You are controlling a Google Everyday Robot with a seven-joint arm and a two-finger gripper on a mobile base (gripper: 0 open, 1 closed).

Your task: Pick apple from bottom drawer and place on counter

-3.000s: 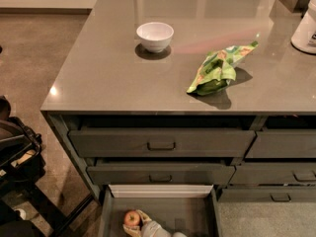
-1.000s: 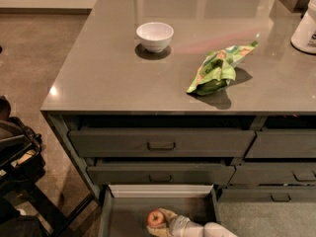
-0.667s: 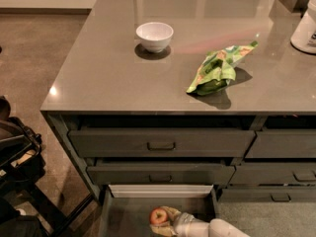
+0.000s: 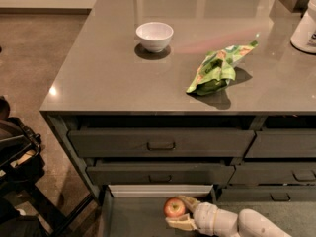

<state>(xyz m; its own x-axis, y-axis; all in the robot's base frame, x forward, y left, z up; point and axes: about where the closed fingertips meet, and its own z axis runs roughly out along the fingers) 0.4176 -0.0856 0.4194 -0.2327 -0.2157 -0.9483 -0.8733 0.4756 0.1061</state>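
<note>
One apple is held above the open bottom drawer, just before its pale back rim, right of middle. We see the gripper reaching in from the right, fingers clasped on the apple. It is round, with no long axis we can make out.

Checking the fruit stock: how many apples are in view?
1. The apple is held in the gripper, above the open bottom drawer. None on the counter; closed drawers may hide more.
</note>
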